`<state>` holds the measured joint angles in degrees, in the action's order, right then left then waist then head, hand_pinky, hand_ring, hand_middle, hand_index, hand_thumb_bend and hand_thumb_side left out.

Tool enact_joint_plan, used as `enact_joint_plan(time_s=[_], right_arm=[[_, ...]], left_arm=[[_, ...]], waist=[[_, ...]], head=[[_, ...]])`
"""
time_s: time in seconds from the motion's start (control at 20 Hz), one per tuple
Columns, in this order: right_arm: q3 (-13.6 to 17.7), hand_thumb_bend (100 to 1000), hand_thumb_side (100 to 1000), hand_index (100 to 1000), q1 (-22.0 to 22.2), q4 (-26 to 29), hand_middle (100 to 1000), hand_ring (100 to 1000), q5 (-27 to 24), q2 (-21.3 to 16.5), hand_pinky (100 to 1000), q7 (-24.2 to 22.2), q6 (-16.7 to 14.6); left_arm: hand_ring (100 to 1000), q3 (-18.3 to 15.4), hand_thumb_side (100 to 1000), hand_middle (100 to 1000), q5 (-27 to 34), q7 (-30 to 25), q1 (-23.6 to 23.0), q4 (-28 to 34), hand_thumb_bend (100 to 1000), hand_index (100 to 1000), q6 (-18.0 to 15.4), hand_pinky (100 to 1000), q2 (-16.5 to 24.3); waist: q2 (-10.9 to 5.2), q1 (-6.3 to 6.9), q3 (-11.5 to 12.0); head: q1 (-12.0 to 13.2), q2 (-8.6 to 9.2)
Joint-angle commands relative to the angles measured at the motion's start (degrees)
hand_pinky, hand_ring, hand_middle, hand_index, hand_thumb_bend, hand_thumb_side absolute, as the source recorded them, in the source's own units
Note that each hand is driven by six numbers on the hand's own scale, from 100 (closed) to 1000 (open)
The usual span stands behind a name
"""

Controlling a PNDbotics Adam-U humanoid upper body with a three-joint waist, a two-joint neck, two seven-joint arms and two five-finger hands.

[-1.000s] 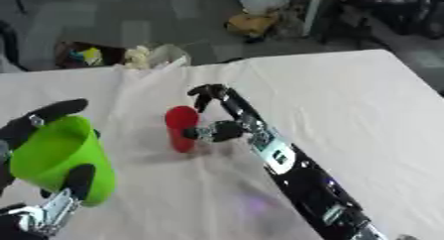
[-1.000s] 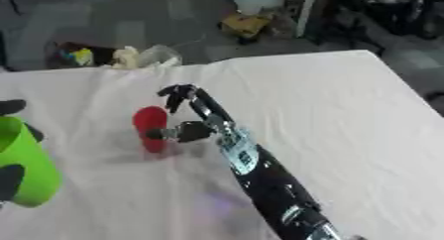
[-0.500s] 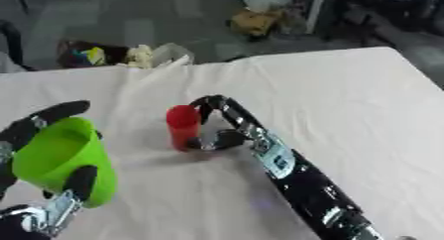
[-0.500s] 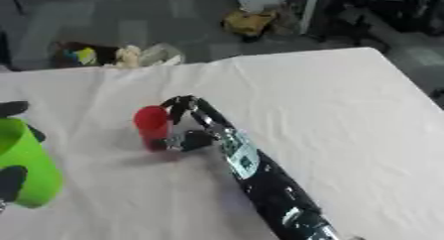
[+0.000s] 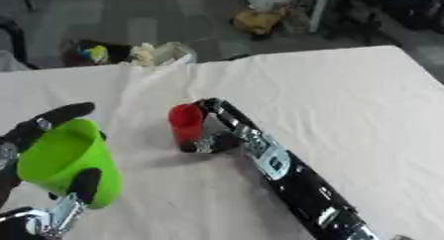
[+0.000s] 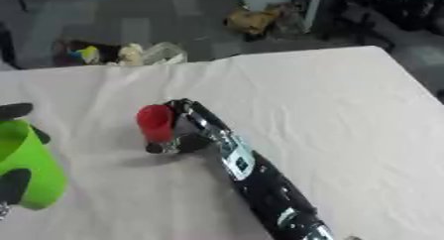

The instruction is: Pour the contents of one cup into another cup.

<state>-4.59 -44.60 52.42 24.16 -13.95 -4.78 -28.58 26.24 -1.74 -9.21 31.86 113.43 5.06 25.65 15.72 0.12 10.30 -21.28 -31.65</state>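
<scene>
A small red cup (image 5: 186, 123) stands upright on the white table (image 5: 347, 100), left of centre. My right hand (image 5: 212, 133) has its fingers and thumb curled round the cup from the right, the arm running in from the lower right. A large bright green cup (image 5: 65, 162) is held near the lower left corner, raised close to the camera and tilted a little. My left hand (image 5: 52, 121) is shut on it, with dark fingers over its rim and side. What the cups contain cannot be seen.
Beyond the table's far edge the grey floor holds a clear bag (image 5: 165, 53) and colourful clutter (image 5: 95, 53). A yellow object (image 5: 260, 21) and dark chair legs lie further back.
My right hand has moved down around the red cup. The green cup has stayed in my left hand, nearly still.
</scene>
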Motion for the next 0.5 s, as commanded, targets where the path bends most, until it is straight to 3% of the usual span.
enact_joint_plan(time_s=[0.05,0.3,0.5], right_arm=[[0.2,806,616,763,-1.5,0.1,508,524,0.7,0.0,824,-0.3,-0.2],[0.1,797,621,748,-1.9,-0.1,487,507,1.1,0.5,821,-0.1,-0.2],[0.0,748,582,700,-2.1,-0.2,398,456,1.5,0.9,805,0.2,0.1]], left_arm=[[761,-0.1,416,670,0.3,-0.2,0.9,1.2,100,947,-0.1,227,0.3],[763,-0.1,417,671,0.4,-0.3,1.0,1.2,100,945,-0.1,231,0.2],[764,-0.1,417,671,0.6,-0.4,1.0,1.2,100,944,-0.1,232,0.2]], waist=[[-0.94,0.05,0.2],[-0.95,-0.05,0.4],[-0.95,-0.04,0.4]], head=[[-0.1,0.45],[-0.1,0.56],[-0.1,0.64]])
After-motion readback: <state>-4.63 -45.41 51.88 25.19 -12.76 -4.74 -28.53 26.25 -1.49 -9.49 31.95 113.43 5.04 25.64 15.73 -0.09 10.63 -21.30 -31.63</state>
